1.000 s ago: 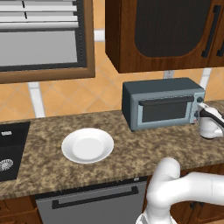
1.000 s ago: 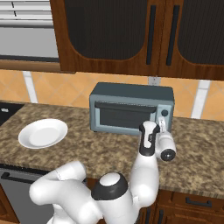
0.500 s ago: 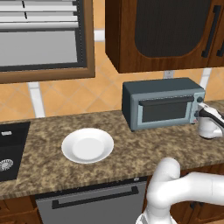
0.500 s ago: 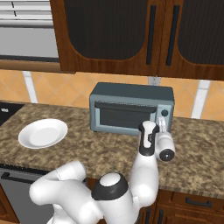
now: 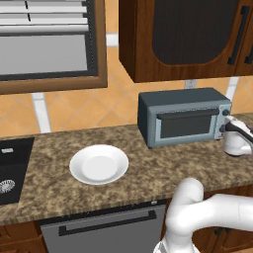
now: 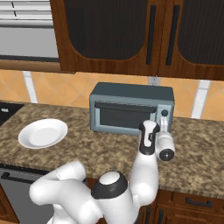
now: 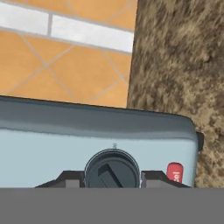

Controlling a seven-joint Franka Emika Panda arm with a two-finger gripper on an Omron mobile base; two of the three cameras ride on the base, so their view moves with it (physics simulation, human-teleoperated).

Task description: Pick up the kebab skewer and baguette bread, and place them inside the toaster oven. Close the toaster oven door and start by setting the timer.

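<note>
Blue-grey toaster oven [image 5: 184,116] sat on the counter [image 5: 44,170], door [image 5: 188,124] shut. The pincer [image 7: 112,177] hugged its round knob [image 7: 112,168] from both sides. A white plate [image 5: 99,164] lay left of the oven.

blue-grey toaster oven [image 5: 184,116], white plate [image 5: 99,164], speckled brown counter [image 5: 49,173].

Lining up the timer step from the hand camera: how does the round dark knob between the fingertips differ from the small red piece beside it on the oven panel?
The knob is large, round and dark grey with a raised bar across it; the red piece is much smaller, oblong, and carries pale lettering too blurred to read. The knob sits centred between the fingertips; the red piece lies outside them. Both sit on the toaster oven panel.
</note>
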